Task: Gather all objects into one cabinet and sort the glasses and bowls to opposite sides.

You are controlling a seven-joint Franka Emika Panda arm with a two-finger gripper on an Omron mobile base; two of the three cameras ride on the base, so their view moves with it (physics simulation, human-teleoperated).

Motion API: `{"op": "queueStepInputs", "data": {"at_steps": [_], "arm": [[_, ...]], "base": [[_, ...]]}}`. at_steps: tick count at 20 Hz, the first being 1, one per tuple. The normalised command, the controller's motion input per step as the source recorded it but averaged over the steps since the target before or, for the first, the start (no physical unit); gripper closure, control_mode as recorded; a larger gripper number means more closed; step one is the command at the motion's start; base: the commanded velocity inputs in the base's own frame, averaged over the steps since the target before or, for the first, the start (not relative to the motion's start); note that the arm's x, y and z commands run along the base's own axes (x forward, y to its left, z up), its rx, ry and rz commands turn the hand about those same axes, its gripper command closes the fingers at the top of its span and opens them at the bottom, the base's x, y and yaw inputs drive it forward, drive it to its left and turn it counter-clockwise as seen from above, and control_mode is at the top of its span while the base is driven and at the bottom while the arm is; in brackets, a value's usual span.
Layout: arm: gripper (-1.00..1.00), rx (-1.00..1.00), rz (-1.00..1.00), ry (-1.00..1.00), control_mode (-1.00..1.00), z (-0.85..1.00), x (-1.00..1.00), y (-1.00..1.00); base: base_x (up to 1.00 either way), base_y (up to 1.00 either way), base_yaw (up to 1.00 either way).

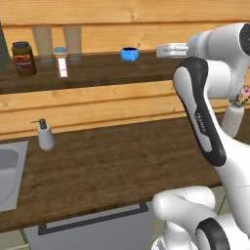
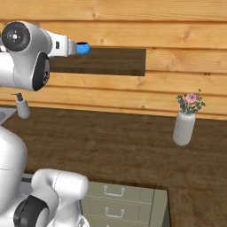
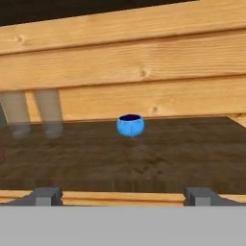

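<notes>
Bright blue bowl [image 3: 130, 125] upright on dark wooden shelf [image 3: 182, 149], well beyond gripper [image 3: 122, 196]; jaws fully spread, holding nothing.

Place: a rendered home kitchen.
Walls: pale wooden planks with a dark shelf recess [image 1: 97, 73].
Worktop: dark brown wood-grain counter [image 1: 112, 166].
Sink: grey metal basin [image 1: 7, 171], white soap pump bottle [image 1: 45, 135] beside it.
Storage: grey-green drawer fronts [image 2: 119, 201] with small handles.
Decor: white ribbed vase of pink flowers [image 2: 185, 124].
</notes>
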Motion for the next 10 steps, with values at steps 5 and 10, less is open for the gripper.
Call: {"op": "queueStepInputs", "data": {"at_steps": [5,10], "arm": [[-1.0,-0.01,0.0,0.04,-1.0,-0.11,0.82,0.0],[-1.0,-0.07,0.0,0.02,-1.0,-0.27,0.71,0.0]], "base": [[0.0,0.0,0.0],[0.0,0.0,0.0]]}}
